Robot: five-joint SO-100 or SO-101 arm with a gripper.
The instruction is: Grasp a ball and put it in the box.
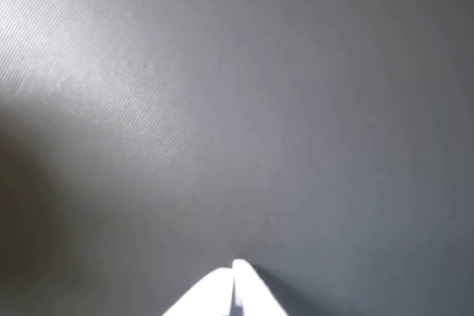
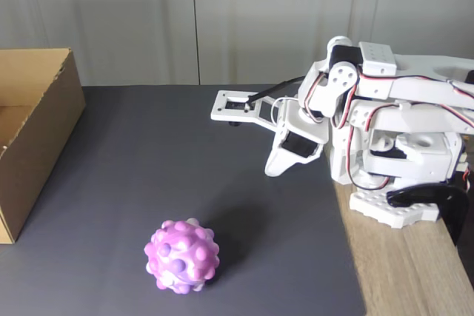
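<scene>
Nearby, the ball (image 2: 182, 256) lies outside the box (image 2: 43, 131)

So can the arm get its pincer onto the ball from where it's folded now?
Probably yes. The pincer hangs shut above the dark mat, apart from the ball, and nothing lies between them. The box stands off to the fixed view's left.

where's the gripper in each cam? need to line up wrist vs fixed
Wrist view: the gripper pokes in at the bottom edge, centre, its white fingertips pressed together over bare mat.
Fixed view: the gripper sits right of centre, folded in against the arm, tips pointing out over the mat, above and right of the ball.
Shared landmark: the dark grey mat, the surface under the gripper in both.
</scene>
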